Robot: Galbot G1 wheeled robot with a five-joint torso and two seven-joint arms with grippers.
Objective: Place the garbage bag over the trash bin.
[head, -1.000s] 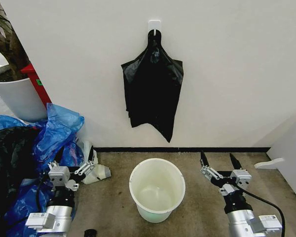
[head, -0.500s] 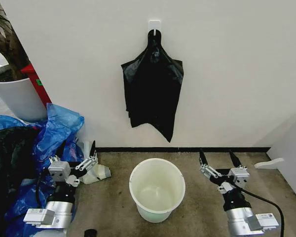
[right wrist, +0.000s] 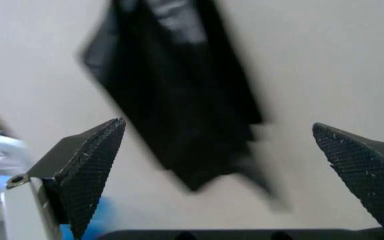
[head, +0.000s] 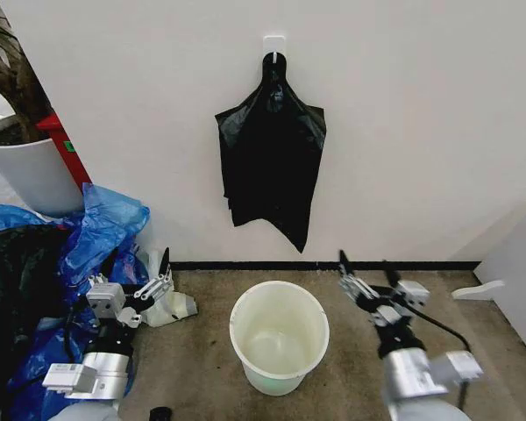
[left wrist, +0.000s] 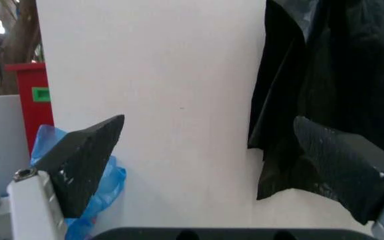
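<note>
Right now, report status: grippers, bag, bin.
Left gripper open, low left of bin. Right gripper open, right of bin. Bag hangs on wall hook, untouched. Bin bare, nothing in the way.

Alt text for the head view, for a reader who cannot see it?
A wrinkly black plastic garbage bag hangs from a wall hook above a round off-white plastic trash bin on the floor. The open left gripper and right gripper flank the bin, both empty.

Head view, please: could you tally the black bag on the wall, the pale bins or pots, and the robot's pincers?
Black garbage bag on the hook: 1
Pale containers, trash bin and plant pot: 2
Open pincers, left pincer, right pincer: 2
Total: 5
</note>
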